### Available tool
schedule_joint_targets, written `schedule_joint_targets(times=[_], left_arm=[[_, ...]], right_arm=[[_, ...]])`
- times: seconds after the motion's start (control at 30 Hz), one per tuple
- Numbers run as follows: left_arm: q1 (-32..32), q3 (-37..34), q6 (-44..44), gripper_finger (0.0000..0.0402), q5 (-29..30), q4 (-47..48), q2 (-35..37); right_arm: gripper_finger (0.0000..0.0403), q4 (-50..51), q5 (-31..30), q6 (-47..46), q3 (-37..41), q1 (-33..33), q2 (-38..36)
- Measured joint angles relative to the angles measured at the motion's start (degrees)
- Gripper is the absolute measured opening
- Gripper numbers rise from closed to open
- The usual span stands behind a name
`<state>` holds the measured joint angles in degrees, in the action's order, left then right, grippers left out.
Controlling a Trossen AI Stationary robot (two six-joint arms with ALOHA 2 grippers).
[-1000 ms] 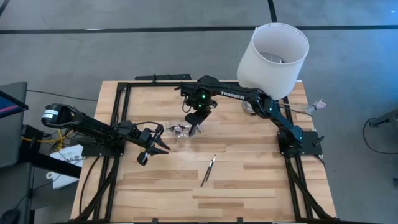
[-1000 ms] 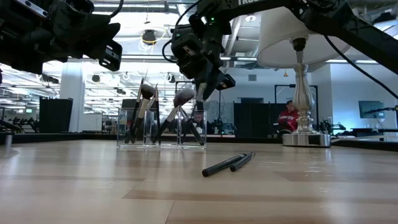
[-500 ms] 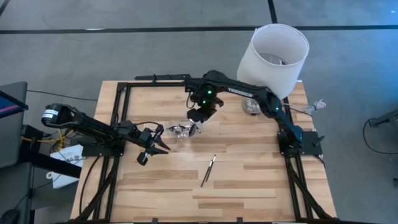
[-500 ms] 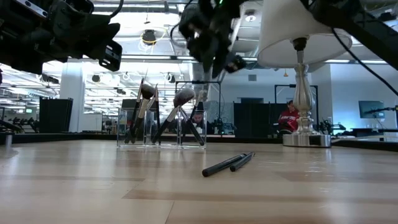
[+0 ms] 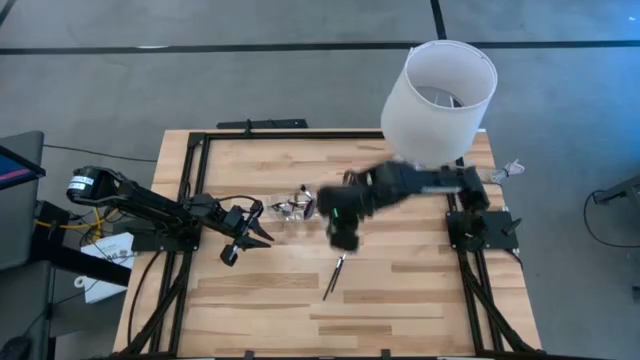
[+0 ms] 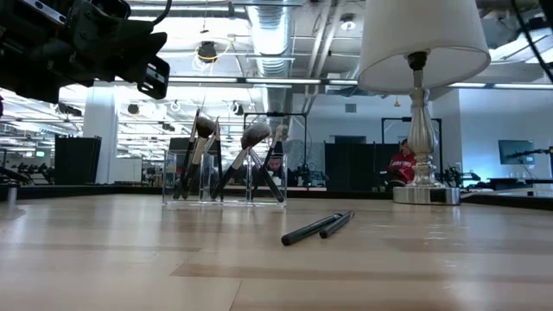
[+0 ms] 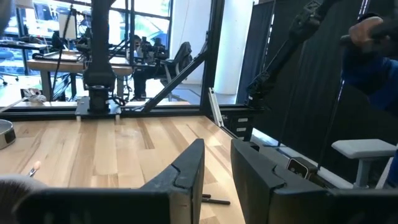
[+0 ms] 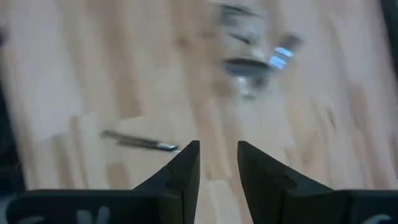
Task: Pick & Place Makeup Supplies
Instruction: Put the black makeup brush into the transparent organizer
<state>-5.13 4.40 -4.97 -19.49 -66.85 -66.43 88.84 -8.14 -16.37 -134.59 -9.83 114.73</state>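
Two thin dark makeup brushes (image 5: 335, 273) lie side by side on the wooden table, near its middle (image 6: 318, 226) (image 8: 140, 142). A clear holder (image 5: 292, 209) farther back stands on the table with several brushes upright in it (image 6: 226, 177). My right gripper (image 5: 343, 240) hangs blurred above the table, just beyond the two lying brushes, pointing steeply down. It is open (image 8: 218, 158) with nothing between its fingers. My left gripper (image 5: 258, 232) waits level to the left of the holder, open and empty (image 7: 217, 168).
A lamp with a large white shade (image 5: 440, 90) stands at the table's far right on a metal base (image 6: 425, 192). Black rails (image 5: 190, 180) frame the table. Bare wood (image 5: 400, 310) lies toward the near edge. A person (image 6: 399, 164) sits far off in the room.
My right gripper has risen from the clear holder, out of the low view. It has swung toward the table's near edge and a little to the right, rolling as it went, and now hangs over the two lying brushes. The brushes and the holder have not moved.
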Motion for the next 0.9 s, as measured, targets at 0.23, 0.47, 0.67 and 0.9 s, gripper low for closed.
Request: schedule_joint_targets(times=[0.23, 0.47, 0.67, 0.9], left_arm=[[0.0, 0.0, 0.0, 0.0076, 0.0, 0.0, 0.0], [0.0, 0.0, -4.7, 0.0076, 0.0, -0.1, 0.0], [0.0, 0.0, -7.8, 0.0076, 0.0, -0.7, 0.4], [0.2, 1.8, -7.0, 0.0076, -0.1, -1.1, 4.1]], right_arm=[[0.0096, -2.5, 2.0, 14.6, 0.0, -12.1, -0.5], [0.0087, -4.7, 2.1, 16.6, 0.4, -14.4, -5.5], [0.0077, -17.5, 5.9, 21.2, 18.0, -13.8, -11.8], [0.0074, -50.2, 8.4, 18.9, 59.2, -10.3, -26.2]])
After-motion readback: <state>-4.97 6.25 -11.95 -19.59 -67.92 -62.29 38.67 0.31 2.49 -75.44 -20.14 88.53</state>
